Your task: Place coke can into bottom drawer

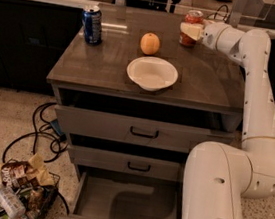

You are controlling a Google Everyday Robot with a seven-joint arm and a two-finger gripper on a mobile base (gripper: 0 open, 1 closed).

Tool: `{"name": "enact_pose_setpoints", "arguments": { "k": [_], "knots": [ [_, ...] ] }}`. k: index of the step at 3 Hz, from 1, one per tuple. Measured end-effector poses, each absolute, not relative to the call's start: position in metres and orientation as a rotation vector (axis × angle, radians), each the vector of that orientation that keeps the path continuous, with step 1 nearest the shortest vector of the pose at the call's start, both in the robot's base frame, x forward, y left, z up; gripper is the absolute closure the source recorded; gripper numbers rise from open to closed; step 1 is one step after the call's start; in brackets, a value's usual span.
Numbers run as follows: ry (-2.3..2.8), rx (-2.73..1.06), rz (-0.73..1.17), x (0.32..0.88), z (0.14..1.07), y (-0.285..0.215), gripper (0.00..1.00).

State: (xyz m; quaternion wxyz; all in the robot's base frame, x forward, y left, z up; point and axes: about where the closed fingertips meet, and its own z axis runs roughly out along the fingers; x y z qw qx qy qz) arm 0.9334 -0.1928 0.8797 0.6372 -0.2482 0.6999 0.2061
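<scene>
The coke can [192,20], red with a silver top, stands upright at the back right of the cabinet top. My gripper [191,32] reaches in from the right and is right at the can, covering its middle. The white arm drops down the right side of the cabinet and hides the right end of the drawers. The bottom drawer [110,203] is pulled out and shows a plain grey inside with nothing in it.
A blue soda can [92,24] stands at the back left, an orange [149,43] at the back middle, and a white bowl [152,73] in the centre. The two upper drawers [143,131] are shut. A wire basket of trash [12,196] and cables [44,129] lie on the floor at left.
</scene>
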Motion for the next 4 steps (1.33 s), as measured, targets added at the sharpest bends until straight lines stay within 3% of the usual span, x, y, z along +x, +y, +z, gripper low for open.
{"name": "enact_pose_setpoints", "arguments": {
  "k": [1,2,4],
  "knots": [
    [1.599,-0.570,0.475,0.934,0.878,-0.189,0.94],
    [1.600,-0.572,0.477,0.935,0.877,-0.187,1.00],
    [1.629,-0.597,0.448,0.919,0.894,-0.206,1.00]
  ]
}}
